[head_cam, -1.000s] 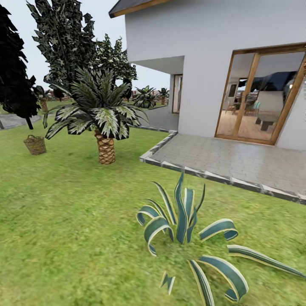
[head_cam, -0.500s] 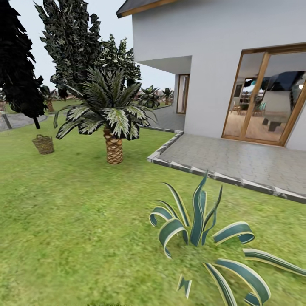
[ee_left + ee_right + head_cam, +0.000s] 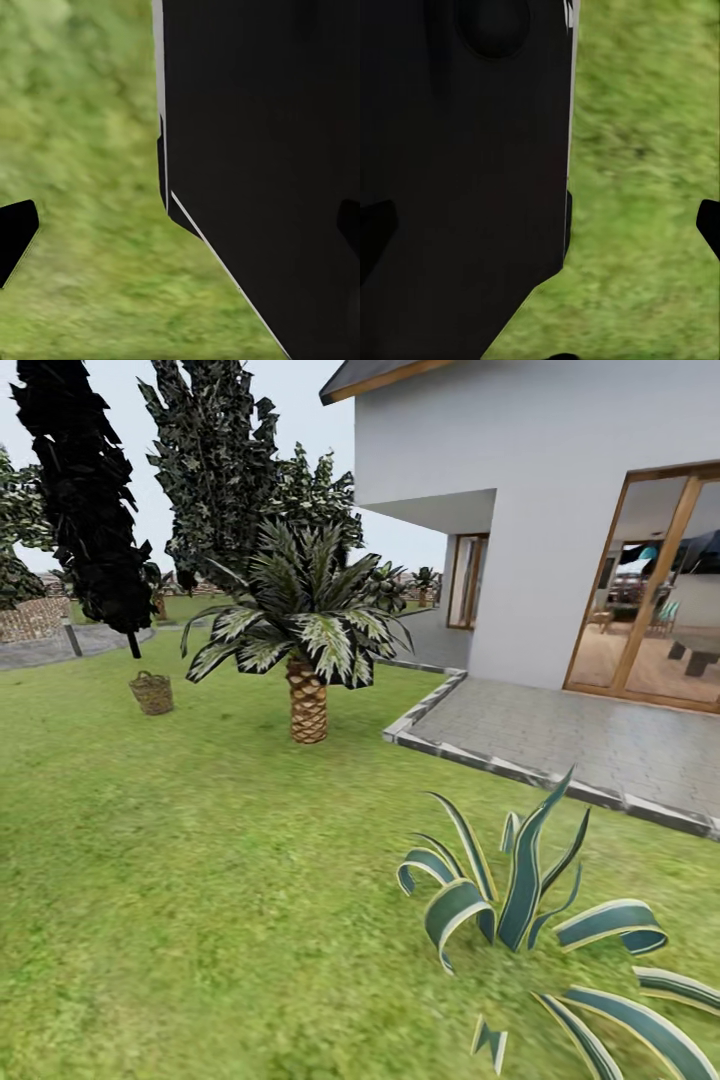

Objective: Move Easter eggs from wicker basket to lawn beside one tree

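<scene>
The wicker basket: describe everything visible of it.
The wicker basket is small and distant in the head view: a brown, loosely woven round tub, wider at the rim than the base, with small loop handles rising at the rim. It stands upright on the lawn, beside the foot of a narrow dark tree and apart from the short palm. Nothing else touches it. Its contents cannot be made out from here.
</scene>
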Tool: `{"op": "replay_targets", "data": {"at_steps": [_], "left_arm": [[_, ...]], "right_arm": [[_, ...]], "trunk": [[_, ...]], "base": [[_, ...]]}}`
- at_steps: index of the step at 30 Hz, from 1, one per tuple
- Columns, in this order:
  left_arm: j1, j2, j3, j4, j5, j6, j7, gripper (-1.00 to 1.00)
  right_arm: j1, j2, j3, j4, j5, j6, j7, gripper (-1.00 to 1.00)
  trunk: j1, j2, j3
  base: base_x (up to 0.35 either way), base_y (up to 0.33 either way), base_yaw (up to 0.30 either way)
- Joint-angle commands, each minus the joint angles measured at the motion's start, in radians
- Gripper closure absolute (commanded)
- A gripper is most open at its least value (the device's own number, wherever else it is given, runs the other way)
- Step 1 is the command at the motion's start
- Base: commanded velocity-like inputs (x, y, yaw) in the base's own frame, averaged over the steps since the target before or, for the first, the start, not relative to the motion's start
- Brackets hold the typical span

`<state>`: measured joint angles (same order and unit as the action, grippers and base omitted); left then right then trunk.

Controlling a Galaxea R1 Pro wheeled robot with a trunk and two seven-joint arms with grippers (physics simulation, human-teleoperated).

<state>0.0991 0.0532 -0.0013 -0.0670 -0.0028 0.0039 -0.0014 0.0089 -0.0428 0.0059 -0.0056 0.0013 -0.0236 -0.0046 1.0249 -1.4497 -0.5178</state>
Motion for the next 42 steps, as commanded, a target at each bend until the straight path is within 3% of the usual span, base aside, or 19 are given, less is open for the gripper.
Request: {"op": "replay_targets", "data": {"at_steps": [1, 18, 31, 42], "left_arm": [[0.001, 0.0, 0.0, -0.002, 0.0, 0.0, 0.0, -1.0], [0.001, -0.001, 0.0, -0.002, -0.001, -0.001, 0.0, -1.0], [0.001, -0.001, 0.0, -0.003, 0.0, -0.003, 0.001, -1.0], [0.001, -0.001, 0.0, -0.004, -0.001, -0.004, 0.0, -1.0]], "right_arm": [[0.0, 0.0, 0.0, -0.001, 0.0, -0.002, 0.0, -1.0], [0.0, 0.0, 0.0, -0.001, 0.0, -0.002, -0.001, -1.0], [0.0, 0.0, 0.0, -0.001, 0.0, -0.002, -0.002, -1.0], [0.0, 0.0, 0.001, -0.001, 0.001, -0.002, -0.002, -1.0]], "trunk": [[0.0, 0.0, -0.001], [0.0, 0.0, -0.001], [0.0, 0.0, -0.001], [0.0, 0.0, -0.001]], "base": [[0.0, 0.303, 0.011], [0.0, 0.259, 0.045], [0.0, 0.025, 0.243], [0.081, 0.0, 0.022]]}}
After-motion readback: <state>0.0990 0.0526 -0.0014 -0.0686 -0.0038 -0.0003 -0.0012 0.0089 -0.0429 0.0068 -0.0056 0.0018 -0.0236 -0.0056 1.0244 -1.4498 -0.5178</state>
